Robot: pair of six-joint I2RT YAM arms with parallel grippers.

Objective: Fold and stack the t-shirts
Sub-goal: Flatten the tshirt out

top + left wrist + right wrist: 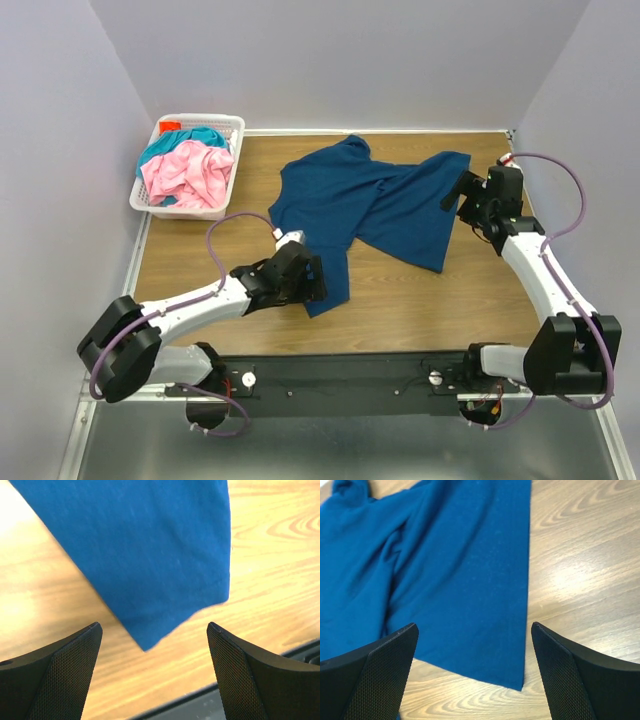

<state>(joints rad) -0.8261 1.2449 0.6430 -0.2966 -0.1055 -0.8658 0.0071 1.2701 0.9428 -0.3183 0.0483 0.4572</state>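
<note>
The left gripper (152,625) stands wide, nothing between its black fingers (60,670), whose inner faces carry a fine mesh texture. It hangs over the lower corner of the dark blue t-shirt (150,545), which lies flat on the table below it. From above, this gripper (293,240) sits at about 7 o'clock of the shirt, over the cloth's near left edge; whether it touches the cloth I cannot tell.

The right gripper (474,625) is also spread wide and holds nothing. Below it lies a straight hemmed edge of the blue shirt (445,580), with bare wood to the right. From above, it (462,192) is at about 3 o'clock of the shirt, just beside the far right corner of the cloth.

The table (420,300) is brown wood-grain laminate with a slight sheen, closed in by plain pale walls on three sides. A black rail carrying the arm bases runs along its near edge, with grey metal in front.

The dark blue t-shirt (370,205) lies spread at the table's centre, toward 12 o'clock, loosely rumpled with diagonal folds, soft and matte. At 10 o'clock a white plastic lattice basket (215,122) holds the crumpled pink t-shirt (190,175), with the teal t-shirt (185,137) bunched behind it.
</note>
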